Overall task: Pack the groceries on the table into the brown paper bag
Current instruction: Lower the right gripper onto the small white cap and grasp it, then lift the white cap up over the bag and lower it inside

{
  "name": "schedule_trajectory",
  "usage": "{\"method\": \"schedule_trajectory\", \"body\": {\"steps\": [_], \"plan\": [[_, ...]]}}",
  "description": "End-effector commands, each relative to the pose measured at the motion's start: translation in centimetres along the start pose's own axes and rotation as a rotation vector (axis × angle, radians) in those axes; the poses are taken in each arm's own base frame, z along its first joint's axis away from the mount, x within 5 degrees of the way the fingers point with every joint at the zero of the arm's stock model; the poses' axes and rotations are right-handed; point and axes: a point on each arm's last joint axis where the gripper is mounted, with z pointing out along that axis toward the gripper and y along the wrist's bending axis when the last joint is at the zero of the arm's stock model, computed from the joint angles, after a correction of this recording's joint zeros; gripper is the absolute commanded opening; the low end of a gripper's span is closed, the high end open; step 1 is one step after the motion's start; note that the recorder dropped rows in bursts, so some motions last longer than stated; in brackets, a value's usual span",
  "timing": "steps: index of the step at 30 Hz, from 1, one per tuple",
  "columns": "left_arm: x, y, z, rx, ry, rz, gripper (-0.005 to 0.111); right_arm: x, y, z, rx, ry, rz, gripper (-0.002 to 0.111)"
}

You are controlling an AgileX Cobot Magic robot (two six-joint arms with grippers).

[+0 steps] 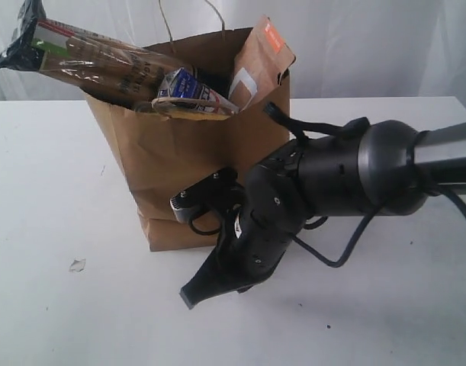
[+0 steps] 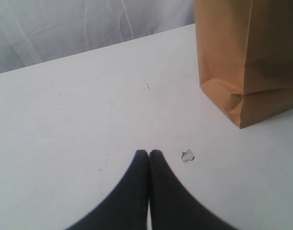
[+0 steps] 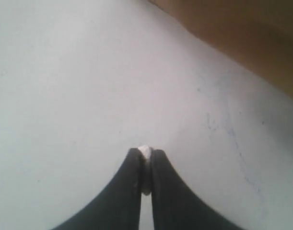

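Groceries in view all sit in the brown paper bag (image 1: 179, 160), which stands upright on the white surface (image 1: 49, 191). The long spaghetti pack (image 1: 88, 57) slants out of the bag's mouth, its long axis running up and toward the left side of the exterior view. The blue-white pouch (image 1: 188, 82) and the brown pouch (image 1: 263, 57) with the orange label poke out beside it. What lies deeper in the bag is hidden, and no grocery shows on the surface.

The right arm (image 1: 332, 175) bends down just in front of the bag. The right jaws point at the surface and are closed on what looks like a small white scrap (image 3: 145, 152) pinched at the tips. The left jaws are pressed together and hold nothing, with a small white chip (image 2: 187, 155) lying on the surface well beyond and below them and the bag off to one side.

Packing looks all but done. The right arm is the nearer one, and the bag's rim stands behind and well above its jaws, so any drop would call for a lift over that rim
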Motion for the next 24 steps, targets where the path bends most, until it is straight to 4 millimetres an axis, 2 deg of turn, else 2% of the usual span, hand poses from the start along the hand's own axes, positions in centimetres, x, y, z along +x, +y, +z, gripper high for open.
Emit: {"method": "schedule_trajectory", "body": {"steps": [1,6,15,19,24], "plan": [[0.1,-0.1,0.0,0.013,-0.007,-0.003,0.000,0.7,1.2,-1.9,-0.037,0.065,0.023,0.000],[0.1,-0.1,0.0,0.013,-0.007,-0.003,0.000,1.6,2.1,-3.6,-0.055,0.134,0.005,0.000],[0.1,-0.1,0.0,0.013,-0.007,-0.003,0.000,3.9,1.9,-6.4,-0.057,0.340,-0.049,0.000],[0.1,-0.1,0.0,0.013,-0.007,-0.003,0.000,5.1,1.9,-9.5,-0.070,0.397,-0.074,0.000],[0.1,-0.1,0.0,0.013,-0.007,-0.003,0.000,5.9,2.3,-14.7,-0.153,0.226,-0.072,0.000]]}}
